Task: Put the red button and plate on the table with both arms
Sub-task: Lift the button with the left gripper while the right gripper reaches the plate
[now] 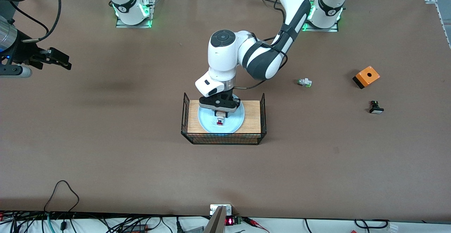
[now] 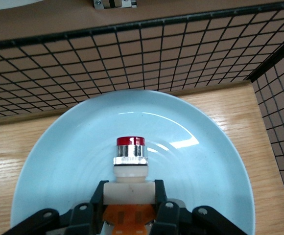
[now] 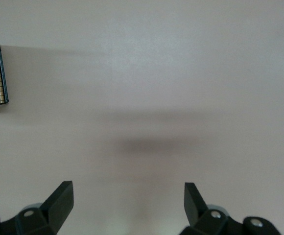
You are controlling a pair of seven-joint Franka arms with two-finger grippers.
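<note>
**Button gripped, nothing yet on the table**

The red button (image 2: 130,161) is pinched between the jaws of the left gripper (image 1: 220,115), just over the plate (image 1: 236,122), which lies on the wooden board (image 1: 252,115) inside the wire frame (image 1: 262,115). Neither item has been placed on the table (image 1: 105,148). The right gripper (image 3: 128,196) waits over bare table at the right arm's end, jaws spread wide and empty.

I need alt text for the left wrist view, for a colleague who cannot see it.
The left gripper is shut on the small white block with a red cap, over a round light blue plate. The plate sits on a wooden board inside a black wire frame.
</note>
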